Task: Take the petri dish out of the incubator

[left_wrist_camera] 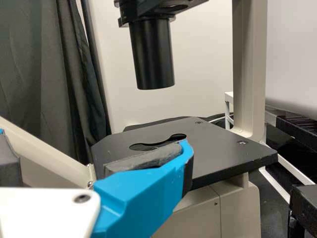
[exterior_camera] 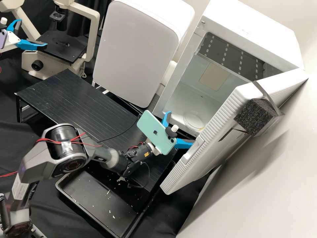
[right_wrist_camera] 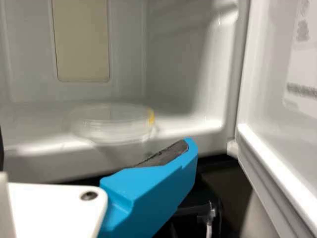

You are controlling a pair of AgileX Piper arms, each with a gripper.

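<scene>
The clear petri dish (exterior_camera: 194, 119) lies flat on the incubator floor near its front opening; in the right wrist view the dish (right_wrist_camera: 111, 124) shows a yellow mark on its rim. The white incubator (exterior_camera: 251, 36) has its door (exterior_camera: 211, 138) swung wide. Just outside the opening, close to the dish and the door's inner side, my right gripper (exterior_camera: 182, 128) is open and empty; the right wrist view shows the gripper (right_wrist_camera: 94, 144) in front of the dish. At the microscope, far from the incubator, my left gripper (exterior_camera: 32, 33) is open, as is the gripper (left_wrist_camera: 94, 139) in the left wrist view.
A black slatted platform (exterior_camera: 76, 99) stands between the microscope stage (exterior_camera: 62, 48) and the incubator. Behind it is a closed white appliance (exterior_camera: 135, 49). A black tray (exterior_camera: 99, 205) lies below the right arm. Black foam (exterior_camera: 254, 115) is strapped to the door's outer side.
</scene>
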